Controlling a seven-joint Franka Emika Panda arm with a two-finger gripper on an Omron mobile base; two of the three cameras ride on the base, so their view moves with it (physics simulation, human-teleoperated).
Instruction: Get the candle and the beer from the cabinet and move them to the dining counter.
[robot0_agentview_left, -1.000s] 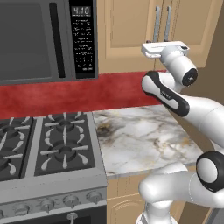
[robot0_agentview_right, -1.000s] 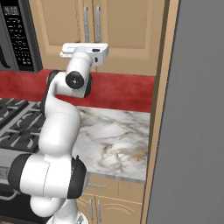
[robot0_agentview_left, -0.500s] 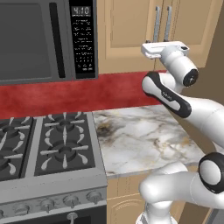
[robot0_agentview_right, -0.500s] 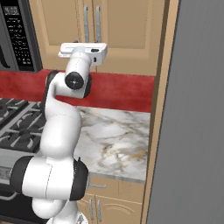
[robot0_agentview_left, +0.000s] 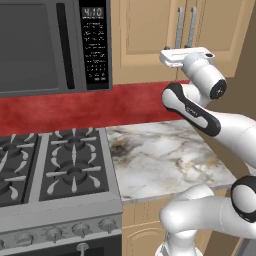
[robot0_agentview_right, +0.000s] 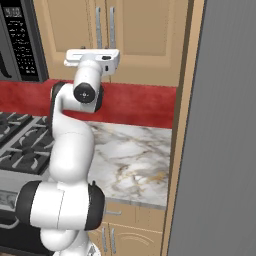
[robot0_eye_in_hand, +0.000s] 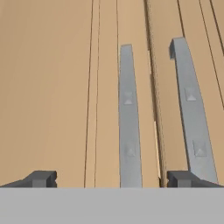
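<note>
Pincer (robot0_eye_in_hand: 111, 178) spread wide, empty, facing closed light tan wooden wall cabinet (robot0_eye_in_hand: 57, 87); its two vertical silver bar handles (robot0_eye_in_hand: 127, 118) dead ahead.

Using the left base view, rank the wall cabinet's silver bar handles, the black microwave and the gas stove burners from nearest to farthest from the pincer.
1. Silver vertical bar handles on the light tan wooden wall cabinet: directly above and ahead of the open pincer.
2. Black microwave: off to the left, at about pincer height.
3. Dark gas stove burners: far lower left, below the microwave.
</note>
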